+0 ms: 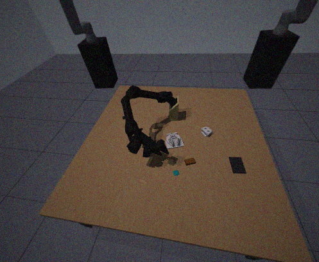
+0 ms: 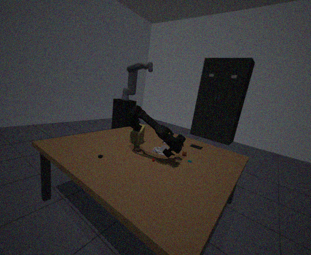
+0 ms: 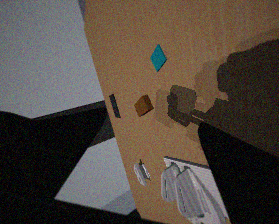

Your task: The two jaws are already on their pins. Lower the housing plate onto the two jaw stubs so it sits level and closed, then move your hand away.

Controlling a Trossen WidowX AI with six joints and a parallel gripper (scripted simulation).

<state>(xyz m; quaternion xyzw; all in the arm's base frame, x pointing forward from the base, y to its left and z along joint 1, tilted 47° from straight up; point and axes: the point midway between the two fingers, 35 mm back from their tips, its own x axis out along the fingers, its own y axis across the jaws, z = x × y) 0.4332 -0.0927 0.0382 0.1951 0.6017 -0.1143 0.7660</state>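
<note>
The housing plate (image 1: 206, 131) (image 3: 141, 173), a small white piece with two dark holes, rests on the table apart from the base, mostly hidden behind the hand in the exterior view. The white base (image 1: 180, 145) lies flat on the table, and two grey jaws (image 1: 175, 140) (image 3: 188, 192) lie side by side on it. Their pins and stubs are too small to make out. My gripper (image 1: 162, 152) (image 3: 151, 119) is open and empty. It hangs low over the table beside the base, on the side away from the housing plate.
An orange-brown block (image 1: 190, 161) (image 2: 184, 154) (image 3: 144, 105) and a teal tile (image 1: 176, 173) (image 2: 189, 161) (image 3: 158, 58) lie near the hand. A dark slab (image 1: 237, 165) (image 2: 196, 147) lies farther off. A yellowish upright piece (image 1: 174, 112) stands by the arm's mount. A red bit (image 2: 153, 160) lies on the table.
</note>
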